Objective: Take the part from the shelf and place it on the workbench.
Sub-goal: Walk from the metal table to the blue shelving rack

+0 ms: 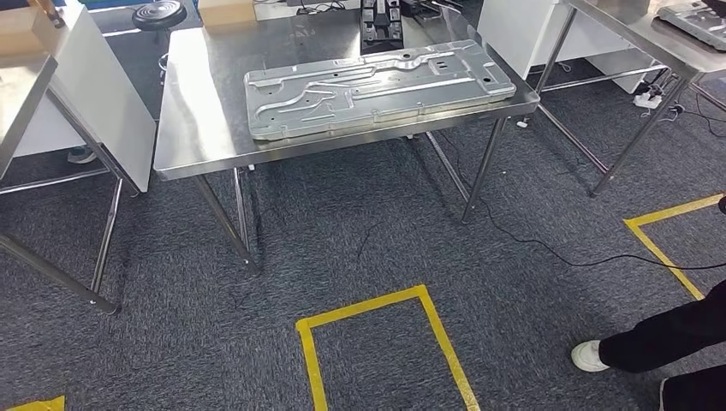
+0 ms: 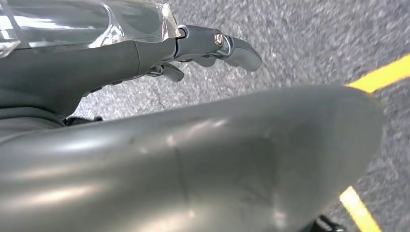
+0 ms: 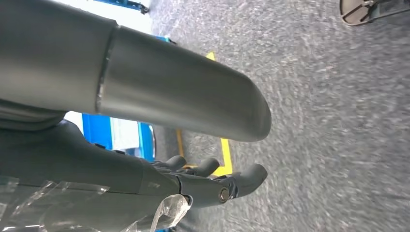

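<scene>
One silver embossed part (image 1: 377,92), flat on workbench (image 1: 205,128).

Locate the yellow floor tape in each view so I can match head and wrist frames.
Head view: yellow floor tape outlines a square on the grey carpet in front of the steel workbench; another corner at far right.
Left wrist view: yellow strips beyond the left hand, at the picture's right edge.
Right wrist view: a yellow strip behind the right hand.
Shared landmark: the grey carpet.
</scene>
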You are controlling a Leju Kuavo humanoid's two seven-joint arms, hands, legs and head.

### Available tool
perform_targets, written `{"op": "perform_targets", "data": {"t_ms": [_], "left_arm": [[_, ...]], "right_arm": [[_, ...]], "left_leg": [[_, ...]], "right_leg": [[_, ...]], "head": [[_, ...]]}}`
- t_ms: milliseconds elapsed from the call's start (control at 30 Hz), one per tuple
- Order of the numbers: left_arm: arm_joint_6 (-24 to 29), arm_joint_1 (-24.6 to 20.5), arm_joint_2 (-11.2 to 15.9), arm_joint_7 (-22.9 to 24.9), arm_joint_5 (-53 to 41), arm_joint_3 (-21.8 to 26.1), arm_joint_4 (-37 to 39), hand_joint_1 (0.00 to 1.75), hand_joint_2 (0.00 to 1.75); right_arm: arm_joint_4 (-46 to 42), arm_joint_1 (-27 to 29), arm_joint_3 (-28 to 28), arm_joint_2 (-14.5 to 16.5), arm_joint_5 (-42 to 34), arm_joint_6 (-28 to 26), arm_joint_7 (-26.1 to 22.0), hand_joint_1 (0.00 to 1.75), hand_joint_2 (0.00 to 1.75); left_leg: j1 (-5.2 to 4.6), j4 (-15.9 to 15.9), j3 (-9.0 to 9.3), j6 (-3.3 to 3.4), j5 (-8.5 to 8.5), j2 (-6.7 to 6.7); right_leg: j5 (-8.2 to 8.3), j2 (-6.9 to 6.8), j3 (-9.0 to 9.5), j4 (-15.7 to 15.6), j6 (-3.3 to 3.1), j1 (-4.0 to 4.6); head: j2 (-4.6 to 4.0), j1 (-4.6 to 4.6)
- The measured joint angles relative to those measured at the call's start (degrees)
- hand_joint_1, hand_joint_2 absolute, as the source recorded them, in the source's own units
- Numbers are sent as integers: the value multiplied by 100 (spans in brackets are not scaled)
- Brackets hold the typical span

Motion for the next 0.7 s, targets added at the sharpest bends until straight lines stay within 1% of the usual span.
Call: {"op": "perform_targets", "data": {"t_ms": [33,67,100,133,167,200,233,300,333,367,400,433,467,500,533,567,600,633,667,700], "left_arm": [[-2,5,-1,-1,1,-3,0,0,0],[-3,8,-1,-1,3,-5,0,0,0],[-4,9,-1,-1,4,-6,0,0,0],[-3,6,0,-4,6,-7,0,0,0],[-2,-1,1,-8,7,-7,0,0,0],[0,-7,1,-14,8,-7,0,0,0],[3,-13,2,-21,11,-7,0,0,0],[7,-12,3,-31,17,-8,0,0,0],[8,-8,9,-32,19,-8,0,0,0],[9,-7,14,-34,20,-9,0,0,0],[11,-8,18,-36,21,-10,0,0,0],[12,-7,20,-40,24,-10,0,0,0],[12,-8,17,-45,25,-11,0,0,0],[14,-10,15,-50,27,-10,0,0,0],[14,-11,15,-53,32,-10,0,0,0],[14,-14,14,-55,36,-9,0,0,0],[14,-14,8,-57,40,-9,0,0,0],[12,-11,-1,-58,43,-9,0,0,0],[10,-7,-10,-59,43,-10,0,0,0],[9,-4,-20,-60,43,-10,0,0,0]], "right_arm": [[4,4,1,-1,-13,6,-11,0,0],[5,7,2,-2,-23,9,-31,0,44],[6,9,4,-5,-31,12,-55,0,44],[7,10,7,-10,-33,14,-74,0,44],[7,9,10,-14,-39,15,-90,0,44],[7,9,11,-17,-66,8,-105,0,0],[7,9,12,-16,-108,-4,-126,0,0],[7,11,8,-14,-209,-37,-173,0,0],[7,12,5,-5,-247,-49,-190,0,0],[7,12,4,2,-272,-59,-199,0,0],[7,6,2,8,-291,-69,-205,0,0],[8,4,-1,13,-311,-79,-211,0,0],[10,4,-3,10,-325,-86,-217,0,0],[13,7,-4,10,-337,-90,-223,0,0],[16,17,-5,11,-345,-92,-229,0,0],[21,22,-6,14,-349,-92,-235,0,0],[26,26,-6,15,-351,-91,-238,0,0],[30,27,-6,14,-351,-91,-239,0,0],[33,28,-7,13,-354,-90,-239,0,0],[35,28,-7,10,-354,-90,-239,0,0]], "left_leg": [[-4,4,-12,-2,10,-1],[-4,10,-17,-8,18,-3],[-1,25,-20,-18,21,-4],[-6,53,-30,-37,16,-4],[-16,97,-54,-62,4,-4],[-26,136,-82,-91,-4,-2],[-43,169,-114,-97,-30,1],[-50,190,-148,-14,-40,3],[-56,190,-152,34,-46,1],[-61,171,-145,65,-24,-2],[-65,82,-101,83,18,-3],[-46,-75,-17,82,100,3],[-17,-263,82,91,189,16],[29,-438,174,92,285,34],[78,-543,229,64,347,57],[111,-581,243,40,367,79],[149,-582,241,-3,374,103],[190,-570,238,-62,360,126],[246,-537,231,-135,334,149],[321,-462,213,-231,287,173]], "right_leg": [[34,0,-9,60,5,-2],[180,0,112,-143,8,-6],[386,0,326,-533,10,-11],[565,2,561,-988,9,-18],[691,11,743,-1359,-6,-20],[749,19,836,-1577,-27,-18],[753,26,856,-1663,-48,-15],[764,26,831,-1666,-77,-9],[772,17,832,-1679,-74,-15],[789,10,838,-1704,-68,-24],[820,4,865,-1765,-63,-21],[845,2,894,-1806,-62,-16],[823,12,891,-1787,-60,-3],[735,25,825,-1646,-50,10],[591,38,677,-1361,-25,0],[422,48,473,-998,19,-25],[296,52,268,-643,71,-65],[260,48,127,-419,131,-115],[333,38,84,-397,206,-172],[510,8,161,-606,300,-234]], "head": [[0,-1],[0,-2],[0,-2],[0,-2],[0,-3],[0,-4],[0,-6],[1,-10],[1,-10],[1,-11],[1,-12],[1,-12],[1,-10],[1,-6],[1,3],[1,10],[2,15],[2,18],[2,17],[2,16]]}}
